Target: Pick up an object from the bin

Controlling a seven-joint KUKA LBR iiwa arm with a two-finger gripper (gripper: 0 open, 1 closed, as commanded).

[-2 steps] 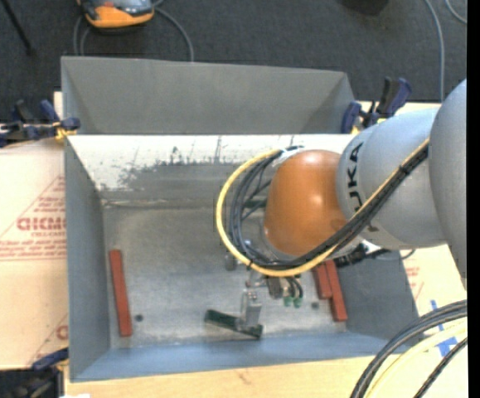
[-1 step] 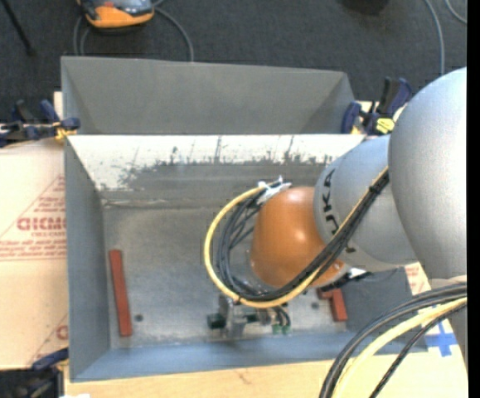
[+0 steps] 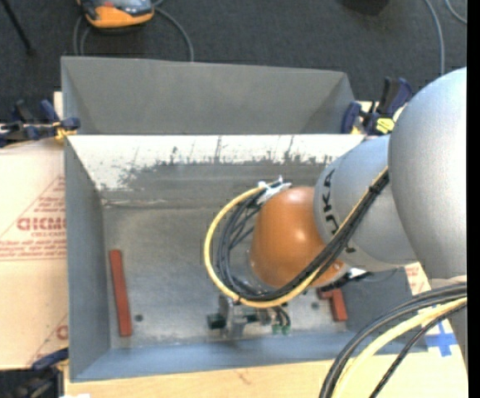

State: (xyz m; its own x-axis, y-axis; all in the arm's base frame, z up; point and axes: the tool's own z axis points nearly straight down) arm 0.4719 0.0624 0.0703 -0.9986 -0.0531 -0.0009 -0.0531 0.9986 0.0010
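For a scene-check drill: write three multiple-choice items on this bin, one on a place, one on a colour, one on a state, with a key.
1. Where in the bin is the gripper?
A. In the far left corner
B. By the near wall, about mid-width
C. Against the far wall

2. What colour is the long bar at the left?
A. Red
B. Blue
C. White

3. How does the bar lie?
A. Flat on the floor, apart from the gripper
B. Propped on the rim
C. Lifted above the bin

Key:
1 B, the gripper sits low by the near wall.
2 A, the bar shows red against the grey floor.
3 A, it lies flat beside the left wall, with bare floor between it and the gripper.
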